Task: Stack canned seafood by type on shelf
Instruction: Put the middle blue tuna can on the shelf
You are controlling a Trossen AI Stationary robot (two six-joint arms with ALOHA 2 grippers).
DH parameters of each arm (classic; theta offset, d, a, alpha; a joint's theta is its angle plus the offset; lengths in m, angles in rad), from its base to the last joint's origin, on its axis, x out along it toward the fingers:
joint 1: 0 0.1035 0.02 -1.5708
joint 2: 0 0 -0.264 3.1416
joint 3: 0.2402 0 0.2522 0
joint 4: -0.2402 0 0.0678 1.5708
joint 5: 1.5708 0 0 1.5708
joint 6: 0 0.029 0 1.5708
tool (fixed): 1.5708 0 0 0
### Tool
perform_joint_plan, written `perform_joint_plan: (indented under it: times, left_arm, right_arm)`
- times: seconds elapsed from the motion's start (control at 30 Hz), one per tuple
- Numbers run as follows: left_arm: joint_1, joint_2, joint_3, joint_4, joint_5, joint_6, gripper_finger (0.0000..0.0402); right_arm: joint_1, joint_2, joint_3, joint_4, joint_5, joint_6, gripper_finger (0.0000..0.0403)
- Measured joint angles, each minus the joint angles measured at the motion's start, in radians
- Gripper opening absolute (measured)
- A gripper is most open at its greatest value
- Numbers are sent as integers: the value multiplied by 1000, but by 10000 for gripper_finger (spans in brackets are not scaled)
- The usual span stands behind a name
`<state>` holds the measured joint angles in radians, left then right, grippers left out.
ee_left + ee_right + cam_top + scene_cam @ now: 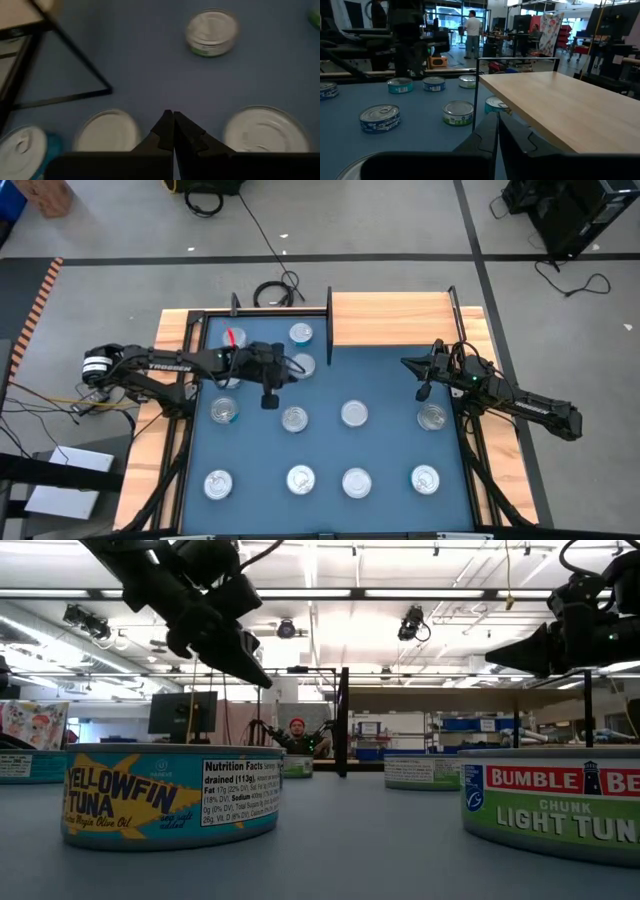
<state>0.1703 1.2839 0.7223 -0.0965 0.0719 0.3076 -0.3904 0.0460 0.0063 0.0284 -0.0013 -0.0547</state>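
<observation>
Blue mat [385, 395] carries the tuna tins. The left gripper [270, 401] hangs with fingers [165, 131] pressed together, a tin [107, 132] either side below them. The right gripper [424, 392] hovers, fingers [487, 135] closed and empty, beside the wooden shelf [560, 107].

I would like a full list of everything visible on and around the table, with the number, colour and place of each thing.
tuna cans: at least ten, silver tops, teal, blue or green labels; spread over the blue mat, two at the back left.
blue mat: one, blue, covers the table.
shelf: one, light wood board with black posts, back right.
red object: one, small, back left; too small to identify.
cable: black, on the floor behind the table.
people: at least two, one in a red hat behind the table, one in a white top, far in the room.
left hand: black, shut, empty, above the mat between cans.
right hand: black, shut, empty, beside the shelf.
</observation>
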Motion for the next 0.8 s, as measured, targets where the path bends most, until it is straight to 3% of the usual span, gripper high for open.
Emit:
perform_joint_plan:
  times: [0.43,0.8]
  left_arm:
    - [-129,0,0,-15,-49,0,5]
    - [-166,0,0,-16,-53,-53,6]
  right_arm:
    - [0,0,0,0,0,0,28]
    - [0,0,0,0,0,0,28]
